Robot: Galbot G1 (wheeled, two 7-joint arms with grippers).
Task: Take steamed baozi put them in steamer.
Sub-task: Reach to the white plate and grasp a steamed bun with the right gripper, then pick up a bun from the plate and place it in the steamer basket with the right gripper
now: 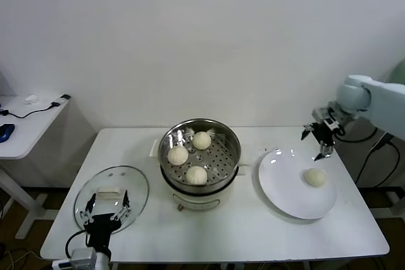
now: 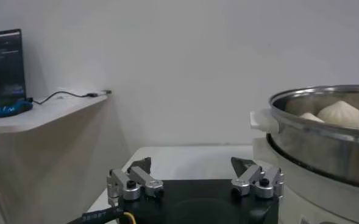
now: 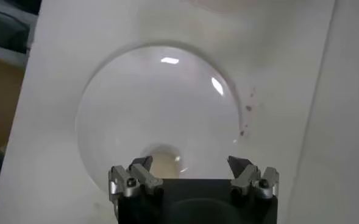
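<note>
Three cream-white baozi (image 1: 197, 174) lie on the perforated tray of the steel steamer (image 1: 233, 140) at the table's middle. One more baozi (image 1: 314, 177) lies on the flat white plate (image 1: 285, 188) to the right; it shows partly in the right wrist view (image 3: 162, 160). My right gripper (image 1: 318, 140) is open and empty, hovering above the plate's far edge, apart from that baozi. My left gripper (image 1: 107, 208) is open and empty, raised at the table's front left over the glass lid. The steamer (image 2: 325, 143) and baozi (image 2: 342, 114) show in the left wrist view.
A round glass lid (image 1: 136, 184) with a white knob lies on the table left of the steamer. A side desk (image 1: 25, 124) with cables stands at far left. The wall is close behind the table.
</note>
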